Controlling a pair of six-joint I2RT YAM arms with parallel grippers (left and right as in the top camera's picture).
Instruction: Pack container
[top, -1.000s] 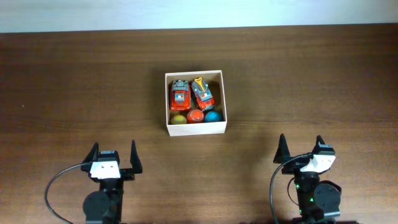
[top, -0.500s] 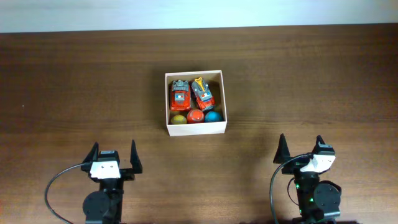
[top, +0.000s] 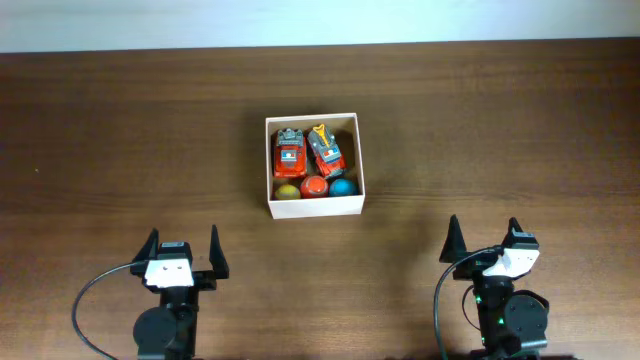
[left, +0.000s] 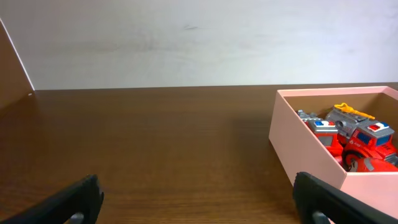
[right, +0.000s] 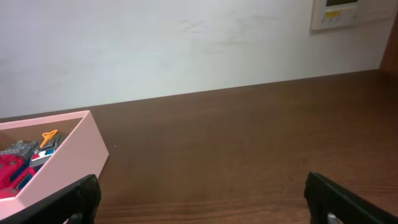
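Cream-white cardboard first. From overhead, the container (top: 316, 207) sits mid-bench, between the two arms and well apart from both. Inside it I count two red toy trucks (top: 307, 152) side by side against the far wall and three balls (top: 315, 187) in a row along the near wall: yellowish, orange-red and blue. The left gripper (top: 183, 236) and the right gripper (top: 483, 224) rest at the near edge, each spread wide with nothing between its jaws. I see no loose toys anywhere on the bench (top: 120, 130), so I judge the packing to be finished or very nearly so. The next move calls for little more than a check that nothing rides above the rim. No lid is in sight.

On the left wrist camera the container is to the far right, with the trucks showing over its near corner. My own dark fingers (left: 71, 200) stand far apart at the lower corners with only bare wood between them.

On the right wrist camera the container is at the far left, with just a sliver of its contents visible, and the fingers are likewise splayed and empty.

The bench is dark brown wood with a fine grain, matt and free of clutter. Behind it runs a plain white wall (right: 186, 50) with a small pale panel (right: 339, 12) mounted at the upper right.
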